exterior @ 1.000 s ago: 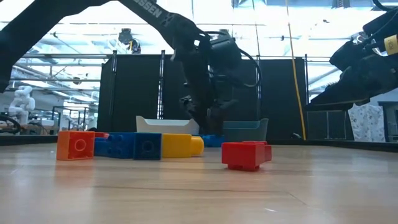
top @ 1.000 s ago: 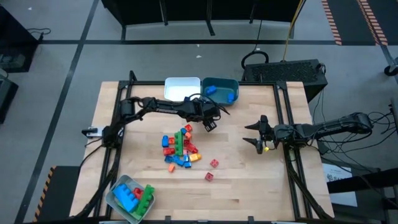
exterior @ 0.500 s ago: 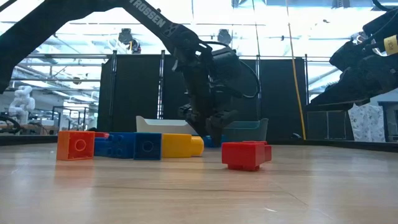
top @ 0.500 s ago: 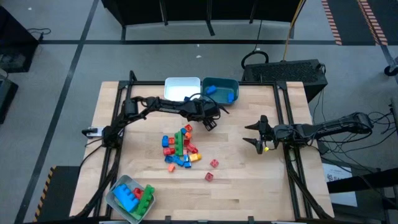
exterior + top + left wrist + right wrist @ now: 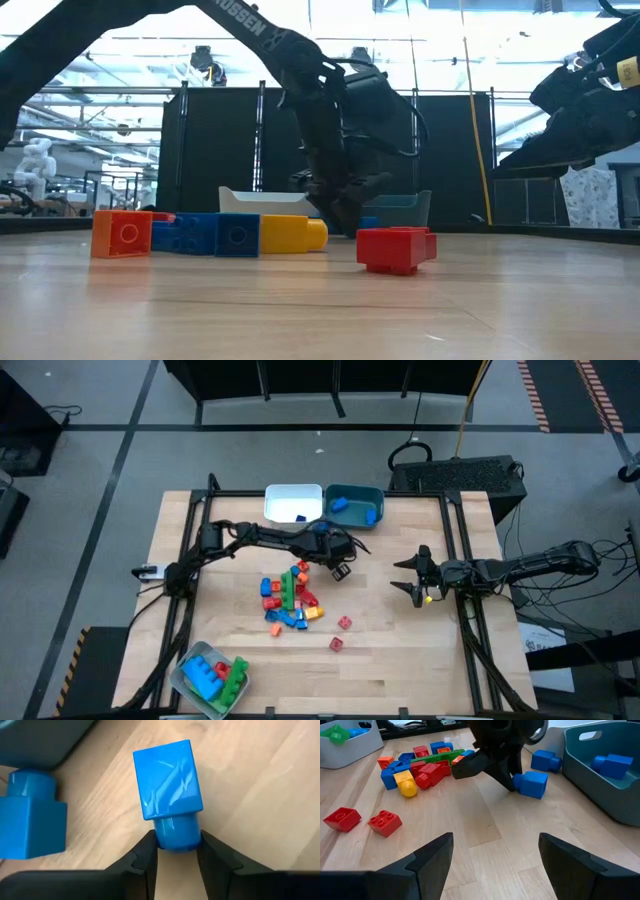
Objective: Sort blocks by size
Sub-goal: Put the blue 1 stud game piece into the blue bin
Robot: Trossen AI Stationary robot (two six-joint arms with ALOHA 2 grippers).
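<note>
High view, sorting partly done. Teal plastic bin [image 5: 357, 493] at the far edge holds a few blue bricks. White bin [image 5: 293, 502] beside it shows only one small blue piece. Clear-grey bin [image 5: 184, 674] at the near left corner holds larger blue and green bricks.

Left to sort: mixed pile of small studded plastic bricks [image 5: 288, 598] in blue, green, red, orange and yellow, mid-table, plus two loose red studded bricks [image 5: 340, 632] just right of it and nearer the front edge. Judgement: well under half sorted.

Left gripper [image 5: 177, 851] is low on the table, between the pile and the teal bin. Its fingers are narrowed onto the round stud of a small blue plastic cube brick [image 5: 169, 782], touching it on both sides. The brick appears to rest on the wood, so I judge the grip just made and the lift not begun. A second blue stud brick [image 5: 31, 822] lies just beside it, near the bin wall.

Right gripper [image 5: 413, 578] waits at the right side, fingers spread wide, holding nothing.
</note>
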